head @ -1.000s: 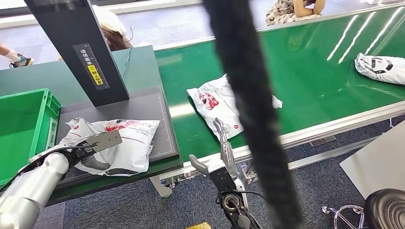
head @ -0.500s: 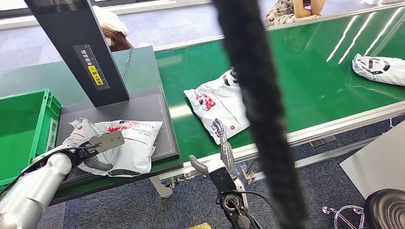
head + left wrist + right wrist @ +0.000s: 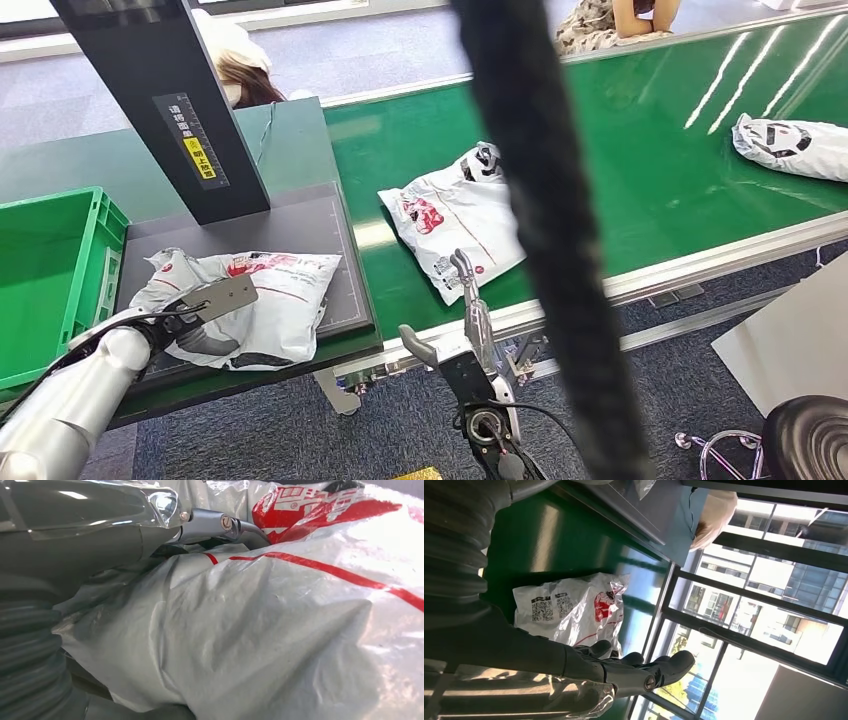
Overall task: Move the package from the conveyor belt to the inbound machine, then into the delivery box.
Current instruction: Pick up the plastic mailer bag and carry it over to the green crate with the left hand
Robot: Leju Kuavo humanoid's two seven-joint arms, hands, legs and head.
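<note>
1. I see the conveyor belt running across my view, green and long. It carries two waiting packages: one near the front edge, another far off to the right. A thick black cable hangs in front of the head camera and hides part of the belt.
2. The green delivery box sits just beside the inbound machine on my left, so I judge the last move to be a short sideways carry.
3. The inbound machine has a dark flat platform under a black post. The package I am working lies on that platform, which suggests the first leg of the task is done.
4. My left hand is on the near end of that package. The wrist view shows fingers pressed into the crinkled plastic; I judge it gripped, ready to lift.
5. My right hand hovers at the belt's near edge, fingers apart and holding nothing, probably placed for the next package.
</note>
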